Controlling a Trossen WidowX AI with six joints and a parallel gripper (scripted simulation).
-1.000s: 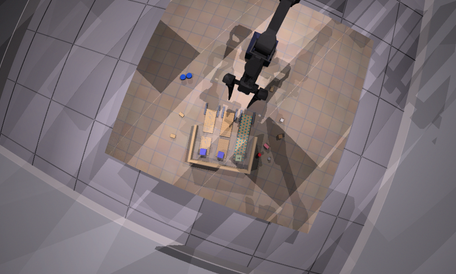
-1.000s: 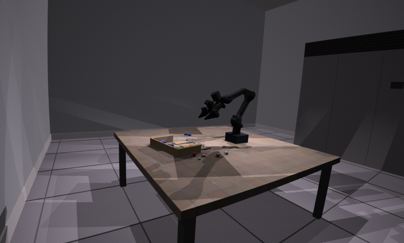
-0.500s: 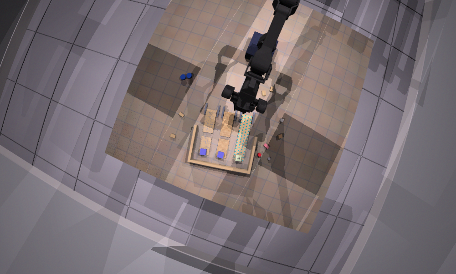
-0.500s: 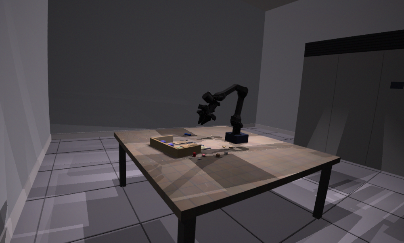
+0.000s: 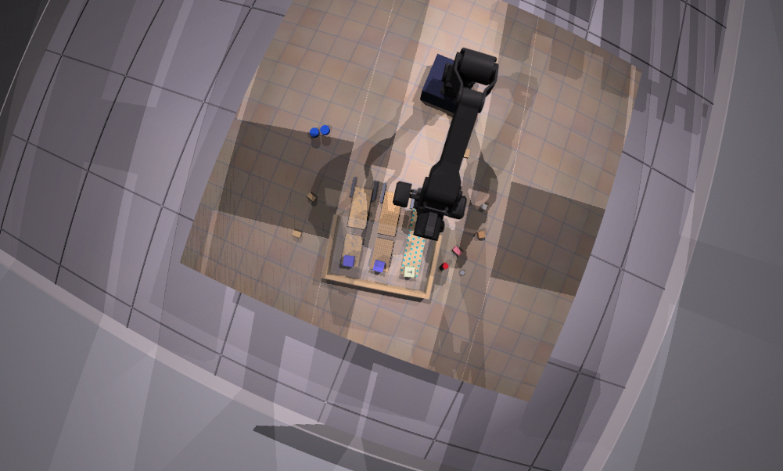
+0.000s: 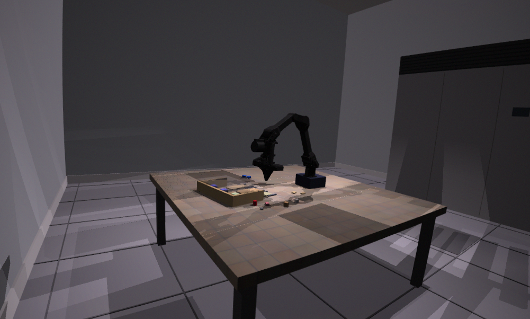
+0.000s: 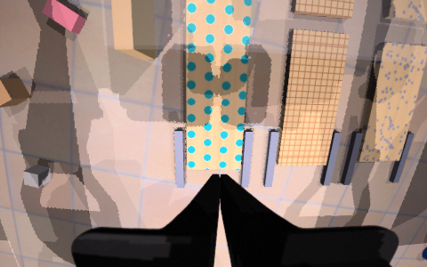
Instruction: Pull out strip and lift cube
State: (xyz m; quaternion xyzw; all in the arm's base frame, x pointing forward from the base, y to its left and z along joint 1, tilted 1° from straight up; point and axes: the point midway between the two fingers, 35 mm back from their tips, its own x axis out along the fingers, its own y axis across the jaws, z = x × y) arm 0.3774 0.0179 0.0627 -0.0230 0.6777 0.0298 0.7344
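The dotted strip (image 5: 412,249) (image 7: 217,144), cream with turquoise dots, shows no gap; part is hidden under the arm in the top view. The pale green labelled cube (image 5: 409,272) sits on its far end. The grid strip (image 5: 389,217) (image 7: 313,102) and the speckled strip (image 5: 357,215) (image 7: 395,107) are each split by a gap. A blue-violet cube (image 5: 378,266) stands on the grid strip's far piece, another blue-violet cube (image 5: 348,260) on the speckled strip's. My gripper (image 6: 266,179) (image 7: 219,181) is shut and empty, pointing down above the table, by the dotted strip's near end in the wrist view.
A low wooden wall (image 5: 376,288) (image 6: 215,195) surrounds the far ends on three sides. Thin grey-blue rails (image 7: 180,157) (image 7: 246,160) flank the near ends. A pink block (image 5: 456,250) (image 7: 66,17), a red cylinder (image 5: 444,265) and a brown block (image 7: 4,90) lie beside the wall.
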